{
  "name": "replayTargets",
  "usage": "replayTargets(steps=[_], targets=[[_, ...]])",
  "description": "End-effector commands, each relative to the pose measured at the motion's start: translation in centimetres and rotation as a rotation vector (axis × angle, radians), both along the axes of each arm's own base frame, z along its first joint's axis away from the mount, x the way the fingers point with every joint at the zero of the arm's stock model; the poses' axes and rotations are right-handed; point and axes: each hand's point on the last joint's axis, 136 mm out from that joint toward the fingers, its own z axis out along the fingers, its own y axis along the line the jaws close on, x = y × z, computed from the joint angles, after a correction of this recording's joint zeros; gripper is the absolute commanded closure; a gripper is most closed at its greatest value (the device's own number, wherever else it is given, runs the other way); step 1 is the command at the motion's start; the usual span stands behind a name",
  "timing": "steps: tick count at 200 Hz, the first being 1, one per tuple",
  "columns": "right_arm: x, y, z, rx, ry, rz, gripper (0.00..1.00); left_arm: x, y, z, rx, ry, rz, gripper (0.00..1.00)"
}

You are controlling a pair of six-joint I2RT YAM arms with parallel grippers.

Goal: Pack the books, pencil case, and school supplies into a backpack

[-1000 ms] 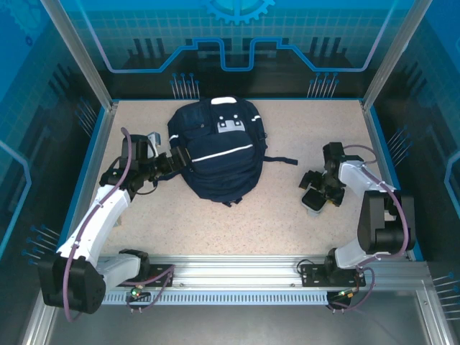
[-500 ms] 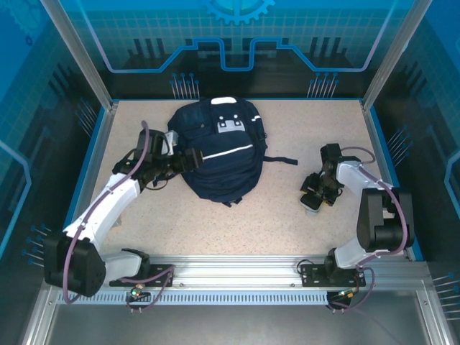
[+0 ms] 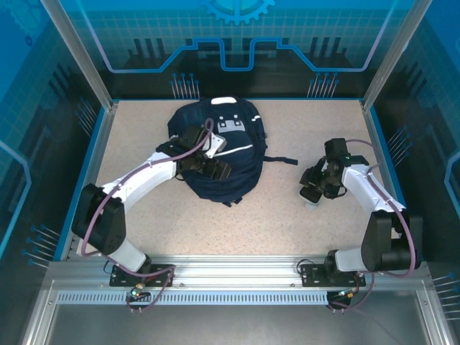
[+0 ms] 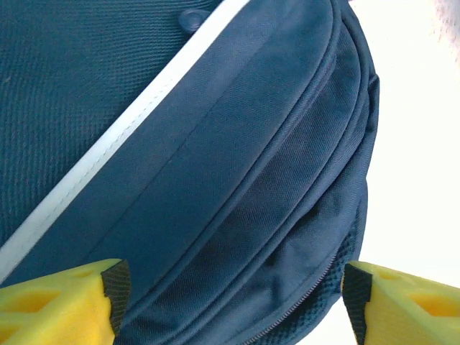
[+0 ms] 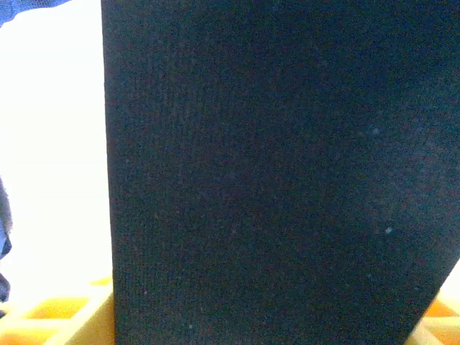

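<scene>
— Currently, which step is in hand, and what do your grippers report?

— Judged step: open the backpack (image 3: 237,172), which lies flat at the middle-rear of the table (image 3: 287,230). My left gripper (image 3: 213,168) hangs over its lower half with the jaws spread wide and nothing between them. My right gripper (image 3: 315,188) is well apart to the right, closed across a dark flat item (image 5: 273,165). It is probably one of the books, but the close view is too dark to confirm.

— Procedure for doing it well?

— Locate the zip line (image 4: 305,298) first. Lower the left jaws square to the seam, pinch only fabric or the puller, then lift to form a mouth. Hold the right load clear until that mouth is formed.

— What does each view add?

— The top view gives the layout: both arms, the bag and the spacing between them. It does not resolve the zip. The left wrist view shows the white stripe (image 4: 108,158), the layered seams and the zip teeth between my yellow fingers (image 4: 65,302). The right wrist view shows the item's woven face spanning the gap between both pads.
</scene>
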Motion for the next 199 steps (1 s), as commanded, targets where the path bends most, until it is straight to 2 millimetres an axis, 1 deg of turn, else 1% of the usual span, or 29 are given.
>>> replayTargets(steps=[1,21,33,72,86,116,147,168,184,194,199], targets=[[0.2,1.3,1.3,0.044,-0.025,0.038,0.31,0.4,0.2,-1.1,0.107,0.015,-0.115,0.25],[0.6,2.0,1.6,0.072,-0.039,0.044,0.31,0.6,0.1,-2.7,0.153,0.070,-0.148,0.29],[0.7,2.3,1.7,0.084,-0.044,0.046,0.31,0.9,0.1,-3.3,0.180,0.080,-0.155,0.31],[1.1,3.2,1.5,0.104,-0.041,0.063,0.31,2.6,0.7,-3.6,0.246,0.054,-0.129,0.34],[1.1,3.6,1.4,0.109,-0.038,0.069,0.32,3.0,0.8,-3.6,0.261,0.038,-0.127,0.33],[1.3,4.2,1.7,0.128,-0.048,0.081,0.32,3.8,1.3,-4.1,0.317,0.031,-0.131,0.27],[1.4,4.4,1.8,0.131,-0.054,0.085,0.32,3.3,0.4,-4.7,0.343,0.040,-0.203,0.22],[1.4,4.6,1.8,0.138,-0.053,0.083,0.32,3.2,0.1,-5.3,0.387,0.041,-0.241,0.21],[1.4,4.7,1.9,0.145,-0.059,0.084,0.32,3.8,0.3,-5.5,0.440,0.007,-0.235,0.23],[1.3,4.7,1.9,0.146,-0.059,0.081,0.32,4.3,0.4,-5.4,0.466,-0.024,-0.228,0.27],[1.3,4.7,1.9,0.145,-0.060,0.080,0.32,4.6,0.4,-5.2,0.473,-0.042,-0.223,0.30]])
